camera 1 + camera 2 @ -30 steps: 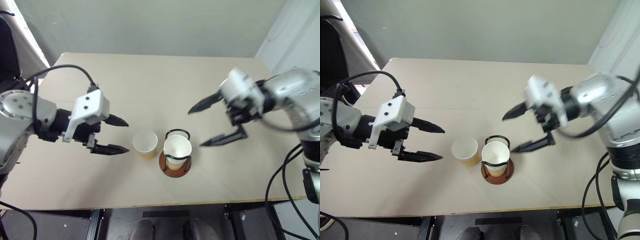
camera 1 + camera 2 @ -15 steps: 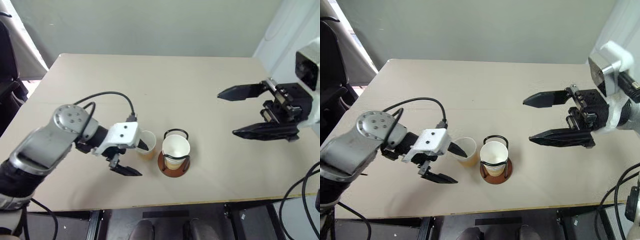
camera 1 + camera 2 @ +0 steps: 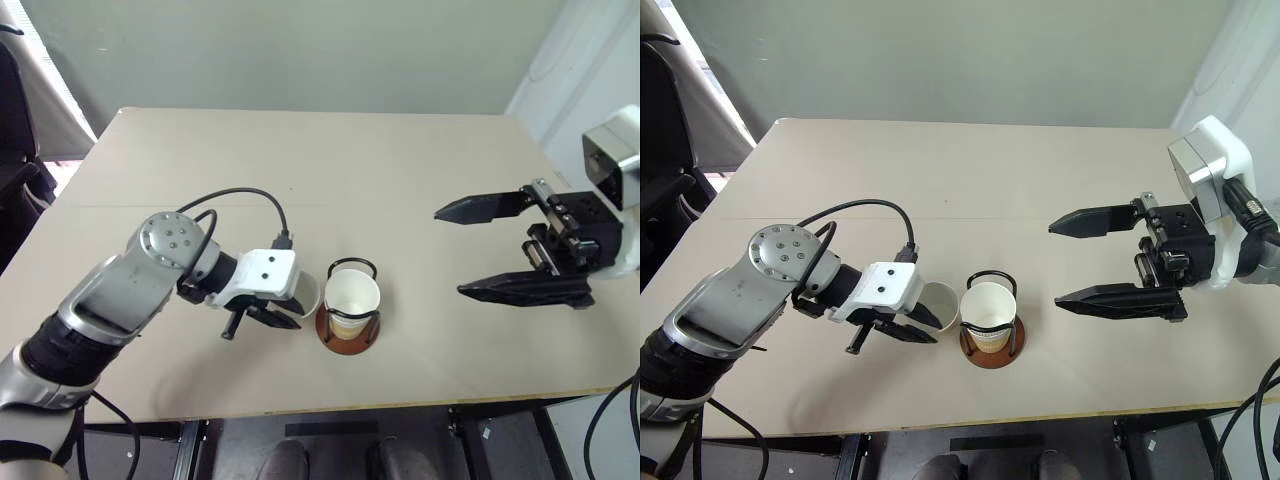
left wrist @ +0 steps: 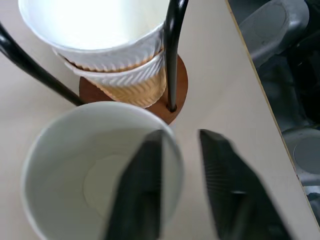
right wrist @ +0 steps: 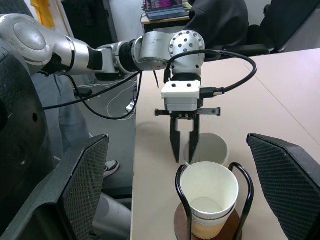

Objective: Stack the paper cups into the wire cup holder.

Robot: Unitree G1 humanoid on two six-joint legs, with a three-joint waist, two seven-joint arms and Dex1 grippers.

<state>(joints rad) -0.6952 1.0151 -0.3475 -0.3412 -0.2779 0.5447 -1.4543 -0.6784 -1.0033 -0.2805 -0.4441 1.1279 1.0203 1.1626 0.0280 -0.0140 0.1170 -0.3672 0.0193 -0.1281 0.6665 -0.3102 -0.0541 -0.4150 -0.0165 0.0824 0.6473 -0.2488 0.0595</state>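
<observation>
- Now the left gripper [image 4: 175, 185] is seen closing on the rim of a loose paper cup [image 4: 75, 165]: in the left wrist view one black finger [image 4: 137, 195] is placed inside the cup and the other outside, with the white rolled rim between them, not yet pinched.
- This cup is standing upright on the table [image 3: 300, 170], just beside the wire cup holder [image 3: 349, 322], on the robot's left side of it.
- Inside the wire cup holder two more paper cups [image 4: 107, 47] are nested, one in the other; their ribbed tan sides and white rims are shown in the left wrist view.
- The reddish-brown round base [image 4: 175, 95] of the holder is lying flat on the table, and the black wire loops are rising upright around the nested cups.
- The right gripper [image 3: 1110, 258] is held above the table, well apart from the holder, on the robot's right side; its two black fingers are spread wide and nothing is held between them.
- Behind the table, in the right wrist view, a seated person in dark clothes [image 5: 220, 22] and a laptop [image 5: 162, 6] are visible.
</observation>
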